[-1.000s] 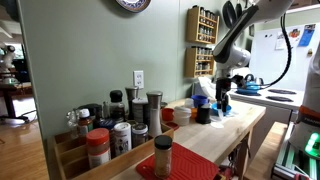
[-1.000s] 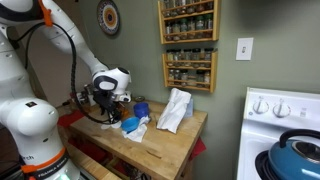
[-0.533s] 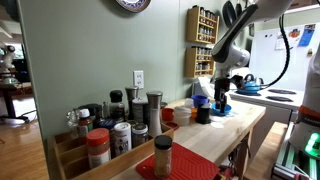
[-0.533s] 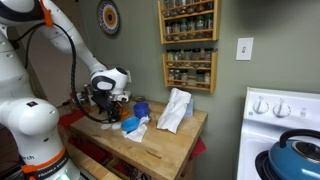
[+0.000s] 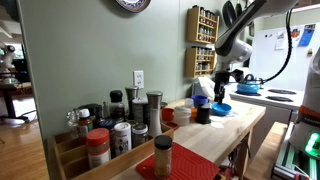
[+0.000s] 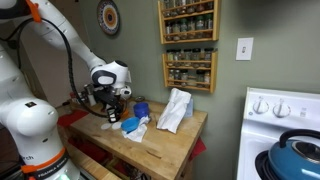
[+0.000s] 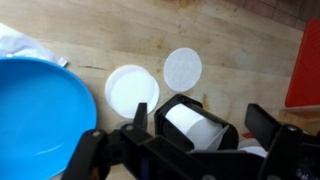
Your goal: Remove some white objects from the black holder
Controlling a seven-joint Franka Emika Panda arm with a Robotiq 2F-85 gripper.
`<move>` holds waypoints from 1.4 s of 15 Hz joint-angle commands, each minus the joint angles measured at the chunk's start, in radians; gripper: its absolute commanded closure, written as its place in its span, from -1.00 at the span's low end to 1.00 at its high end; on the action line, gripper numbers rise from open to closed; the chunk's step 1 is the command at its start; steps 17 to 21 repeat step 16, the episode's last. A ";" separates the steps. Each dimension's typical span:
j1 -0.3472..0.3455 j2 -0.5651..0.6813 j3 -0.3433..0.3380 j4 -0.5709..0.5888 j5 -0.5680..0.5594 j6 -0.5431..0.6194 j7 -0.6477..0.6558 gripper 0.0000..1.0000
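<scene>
The black holder [image 7: 185,98] stands on the wooden table with white objects [image 7: 195,125] stacked inside it. In the wrist view it sits between the fingers of my gripper [image 7: 200,120], with a narrow gap on each side. The fingers are spread and hold nothing. Two white discs [image 7: 131,88] [image 7: 183,66] lie flat on the wood just beyond the holder. In both exterior views my gripper [image 5: 221,97] [image 6: 112,106] hangs a little above the table, over the holder [image 5: 204,115].
A blue bowl [image 7: 35,110] [image 5: 222,108] sits close beside the holder. An orange cup [image 5: 183,115] and rows of spice jars [image 5: 120,125] stand further along the table. A white cloth [image 6: 175,110] and a red mat [image 7: 308,60] lie nearby. A stove [image 6: 285,110] is beyond the table end.
My gripper has risen a little above the table over the last second. The holder, bowl and discs have not moved.
</scene>
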 commanded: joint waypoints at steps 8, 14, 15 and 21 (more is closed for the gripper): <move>-0.016 -0.301 -0.053 -0.023 -0.325 -0.099 0.164 -1.00; 0.018 -0.291 -0.083 0.000 -0.327 -0.099 0.162 -1.00; 0.019 -0.286 -0.083 0.000 -0.326 -0.099 0.161 -1.00; 0.019 -0.284 -0.083 0.000 -0.326 -0.099 0.161 -1.00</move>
